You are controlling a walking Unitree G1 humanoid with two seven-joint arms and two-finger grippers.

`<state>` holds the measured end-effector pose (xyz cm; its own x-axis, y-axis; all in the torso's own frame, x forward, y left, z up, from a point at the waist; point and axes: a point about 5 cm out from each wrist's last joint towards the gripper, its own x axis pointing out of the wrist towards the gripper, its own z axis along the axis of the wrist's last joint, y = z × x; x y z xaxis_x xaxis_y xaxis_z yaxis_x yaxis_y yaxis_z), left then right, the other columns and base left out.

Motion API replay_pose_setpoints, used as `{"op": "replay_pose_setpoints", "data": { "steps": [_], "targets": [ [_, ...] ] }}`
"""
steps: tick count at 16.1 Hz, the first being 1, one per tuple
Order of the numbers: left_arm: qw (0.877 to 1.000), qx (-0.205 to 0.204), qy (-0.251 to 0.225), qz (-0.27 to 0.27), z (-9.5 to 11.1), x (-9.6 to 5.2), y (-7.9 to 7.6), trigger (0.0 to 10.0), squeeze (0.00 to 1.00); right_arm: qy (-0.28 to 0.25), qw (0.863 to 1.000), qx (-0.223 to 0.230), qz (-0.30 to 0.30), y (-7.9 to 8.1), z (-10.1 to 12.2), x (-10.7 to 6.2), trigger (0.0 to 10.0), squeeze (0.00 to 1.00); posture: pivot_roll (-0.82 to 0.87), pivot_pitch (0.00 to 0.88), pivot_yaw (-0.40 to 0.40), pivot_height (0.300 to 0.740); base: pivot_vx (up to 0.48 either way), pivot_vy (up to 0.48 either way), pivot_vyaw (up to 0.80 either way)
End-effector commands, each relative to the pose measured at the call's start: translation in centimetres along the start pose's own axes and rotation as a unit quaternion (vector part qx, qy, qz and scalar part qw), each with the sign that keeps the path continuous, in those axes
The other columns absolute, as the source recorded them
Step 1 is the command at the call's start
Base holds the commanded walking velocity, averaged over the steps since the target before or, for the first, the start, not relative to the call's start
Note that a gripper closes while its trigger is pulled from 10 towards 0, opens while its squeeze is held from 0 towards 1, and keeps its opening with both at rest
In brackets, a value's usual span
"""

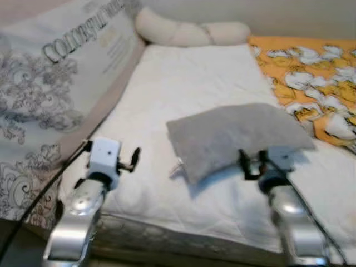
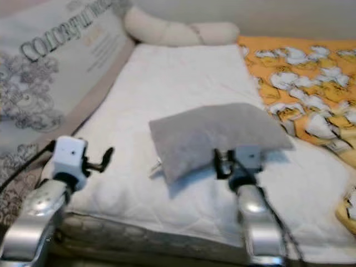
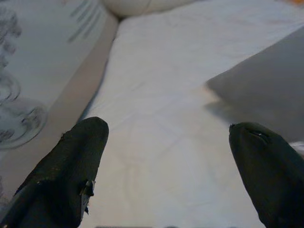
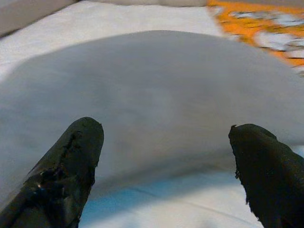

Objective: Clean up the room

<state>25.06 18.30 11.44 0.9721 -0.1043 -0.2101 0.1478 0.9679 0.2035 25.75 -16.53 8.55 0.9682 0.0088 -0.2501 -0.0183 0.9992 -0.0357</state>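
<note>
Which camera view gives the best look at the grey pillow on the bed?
The left eye view: the whole grey pillow lies in frame on the white bed. The right eye view shows the same. The right wrist view has it close, cropped, between open fingers. The left wrist view catches one corner.

We are in a bedroom of a home. In front of us is a bed with a white quilted mattress cover point(image 1: 183, 94), and at its near edge we see the side of the mattress point(image 1: 167, 236). A grey pillow point(image 1: 233, 136) lies on the bed, and a long cream bolster point(image 1: 189, 32) lies at its far end. On one side there is an orange blanket with white cartoon figures point(image 1: 311, 78), on the other a big cushion with grey ornaments and printed letters point(image 1: 50, 83). Behind the bed stands a plain pale wall point(image 1: 278, 14).
</note>
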Motion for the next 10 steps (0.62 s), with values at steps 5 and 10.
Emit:
{"op": "replay_pose_setpoints", "data": {
  "steps": [5, 10],
  "targets": [
    [1.000, 0.017, -0.014, -0.023, 0.6, -0.3, -0.6, 10.0, 0.00, 0.000, 1.000, 0.007, 0.007, -0.4, 0.2, -0.3, 10.0, 0.00, 0.05, 0.000, 0.035, 0.740, 0.256, 0.000, 0.00],
    [0.996, 0.032, -0.002, -0.081, -0.2, -1.6, -1.5, 10.0, 0.00, 0.037, 0.990, 0.134, -0.029, -1.8, -0.7, -0.7, 10.0, 1.00, 0.05, 0.000, 0.023, 0.740, 0.000, 0.000, 0.00]
  ]
}}
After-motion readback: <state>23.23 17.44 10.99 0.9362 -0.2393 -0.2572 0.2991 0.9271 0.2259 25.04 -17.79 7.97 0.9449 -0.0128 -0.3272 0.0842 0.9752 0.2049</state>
